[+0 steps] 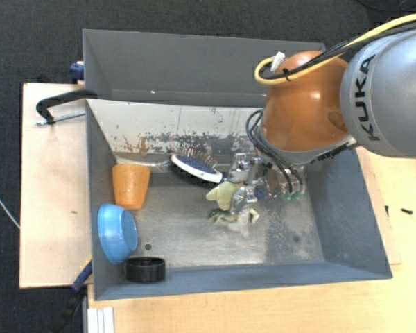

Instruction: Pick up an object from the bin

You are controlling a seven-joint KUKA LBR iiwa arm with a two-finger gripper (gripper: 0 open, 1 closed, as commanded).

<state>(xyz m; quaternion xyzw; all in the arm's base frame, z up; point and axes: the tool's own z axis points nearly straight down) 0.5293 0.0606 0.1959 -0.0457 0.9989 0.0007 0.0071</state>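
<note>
My gripper (244, 186) hangs low in the middle of the bin, its metal fingers pointing down and to the left. Right under them lies a small pale yellow-green toy figure (226, 201), and the fingertips are at or touching its top. A blue and white hairbrush (194, 166) lies just to the left of the gripper, near the back wall. Whether the toy sits between the fingers is not visible.
An orange cup (130, 184) lies on its side at the left wall. A blue bowl (116, 233) stands tilted in the front left corner, with a black round lid (145, 268) beside it at the front wall. The arm's orange cover looms over the bin's back right.
</note>
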